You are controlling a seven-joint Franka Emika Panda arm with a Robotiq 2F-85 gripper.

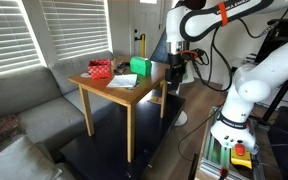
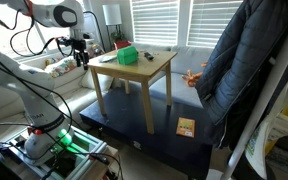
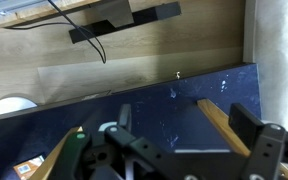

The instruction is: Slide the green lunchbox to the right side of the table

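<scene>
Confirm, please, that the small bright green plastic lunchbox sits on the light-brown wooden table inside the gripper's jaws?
Not quite: the green plastic lunchbox sits on the wooden table, but an exterior view shows the gripper hanging beside the table, apart from it.

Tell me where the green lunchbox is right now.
In an exterior view the green lunchbox sits on the table near its middle, with the red box further along.
</scene>
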